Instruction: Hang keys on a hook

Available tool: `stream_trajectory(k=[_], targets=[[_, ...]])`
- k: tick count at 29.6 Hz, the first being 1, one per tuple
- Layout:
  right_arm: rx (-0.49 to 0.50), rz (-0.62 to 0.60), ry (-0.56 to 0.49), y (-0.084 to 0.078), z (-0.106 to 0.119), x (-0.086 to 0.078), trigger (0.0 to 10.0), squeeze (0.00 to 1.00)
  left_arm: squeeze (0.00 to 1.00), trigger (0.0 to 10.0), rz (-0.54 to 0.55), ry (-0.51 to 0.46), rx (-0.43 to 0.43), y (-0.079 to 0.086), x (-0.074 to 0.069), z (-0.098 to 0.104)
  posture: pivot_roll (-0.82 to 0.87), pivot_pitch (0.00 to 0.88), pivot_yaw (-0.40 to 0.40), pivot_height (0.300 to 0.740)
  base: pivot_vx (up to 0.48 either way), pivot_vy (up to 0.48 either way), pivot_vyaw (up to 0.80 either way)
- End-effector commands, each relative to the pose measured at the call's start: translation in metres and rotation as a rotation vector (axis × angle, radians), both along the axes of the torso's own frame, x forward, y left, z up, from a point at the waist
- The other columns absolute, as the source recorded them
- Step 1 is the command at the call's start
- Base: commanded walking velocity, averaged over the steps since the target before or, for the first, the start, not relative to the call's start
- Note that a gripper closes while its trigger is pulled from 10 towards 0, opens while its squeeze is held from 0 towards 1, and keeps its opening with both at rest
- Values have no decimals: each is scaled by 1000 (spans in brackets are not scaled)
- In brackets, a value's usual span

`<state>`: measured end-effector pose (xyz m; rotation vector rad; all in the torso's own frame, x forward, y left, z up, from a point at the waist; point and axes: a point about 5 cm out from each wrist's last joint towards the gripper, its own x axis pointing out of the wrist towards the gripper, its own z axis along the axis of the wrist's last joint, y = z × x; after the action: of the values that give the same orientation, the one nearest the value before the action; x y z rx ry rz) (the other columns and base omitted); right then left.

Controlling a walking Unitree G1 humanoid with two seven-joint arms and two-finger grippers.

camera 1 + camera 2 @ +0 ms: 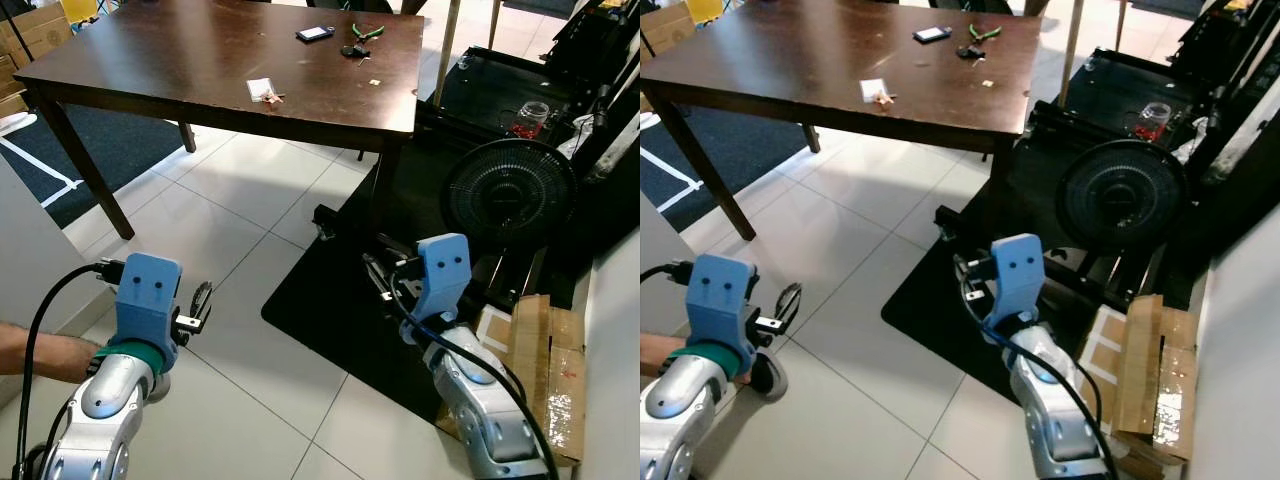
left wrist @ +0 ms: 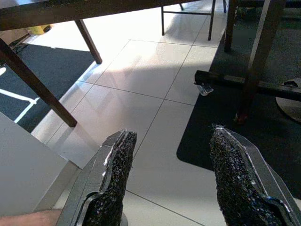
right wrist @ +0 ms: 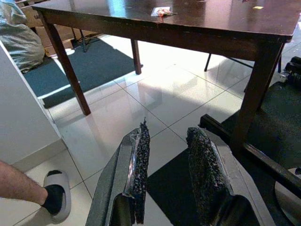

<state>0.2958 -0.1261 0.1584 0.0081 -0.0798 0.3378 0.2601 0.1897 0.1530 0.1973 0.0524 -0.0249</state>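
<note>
My left end effector [image 1: 200, 305] hangs over the white tiled floor [image 1: 250, 200], fingers spread wide and empty. My right end effector [image 1: 378, 275], high over the black mat [image 1: 330, 310], has its fingers slightly apart, also empty. The dark bunch of keys [image 1: 354, 51] lies far off on the dark brown wooden worktop [image 1: 180, 60], between a black phone [image 1: 315, 34] and green-handled pliers [image 1: 368, 31]. I judge the keys light, hard and slippery (loose pieces will swing), so I'd pinch the ring or fob.
</note>
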Motion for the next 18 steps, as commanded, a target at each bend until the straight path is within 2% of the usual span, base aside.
stream_trajectory(k=[1, 18], targets=[[0, -2, 13, 0, -3, 0, 10000, 0, 0, 10000, 10, 29, 1, 2, -1, -5, -78, 87, 99, 740, 0, 0, 0], [0, -2, 12, 1, -2, 0, 10000, 0, 0, 10000, 11, 29, 2, 3, 0, -5, -78, 88, 101, 740, 0, 0, 0]])
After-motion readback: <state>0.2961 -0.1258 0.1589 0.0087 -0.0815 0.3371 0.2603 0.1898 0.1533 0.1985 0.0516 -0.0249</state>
